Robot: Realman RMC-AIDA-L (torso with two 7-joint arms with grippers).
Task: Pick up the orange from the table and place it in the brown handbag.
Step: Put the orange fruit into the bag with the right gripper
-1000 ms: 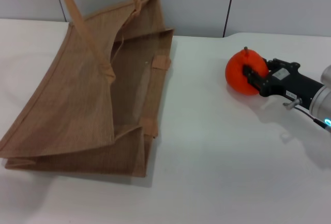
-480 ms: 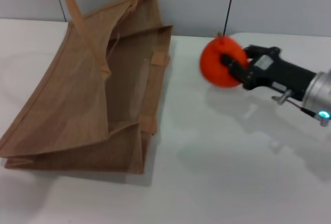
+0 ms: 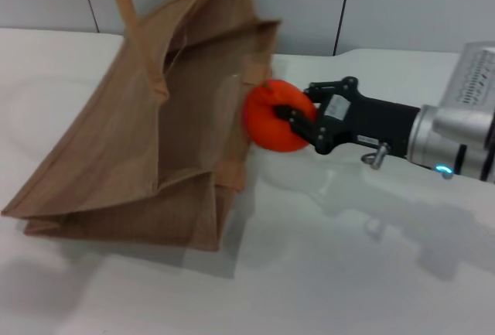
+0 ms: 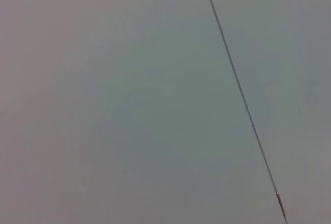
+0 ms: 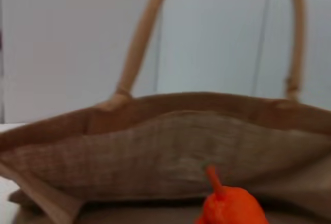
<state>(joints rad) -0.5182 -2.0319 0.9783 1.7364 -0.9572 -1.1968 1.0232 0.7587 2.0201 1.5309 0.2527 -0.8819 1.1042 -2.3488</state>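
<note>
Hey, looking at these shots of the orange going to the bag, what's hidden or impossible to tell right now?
- Left gripper: in no view; the left wrist view shows only a grey wall.
- Brown handbag floor: hidden by its own sides in the head and right wrist views.
- Handles: cut off by the top edge in the head view.
- Orange: partly covered by the right gripper; cut off by the frame's edge in the right wrist view.

The right hand, fingers around the orange, reaches leftward on a nearly level, extended arm.

Orange held aloft at brown handbag's mouth.
</note>
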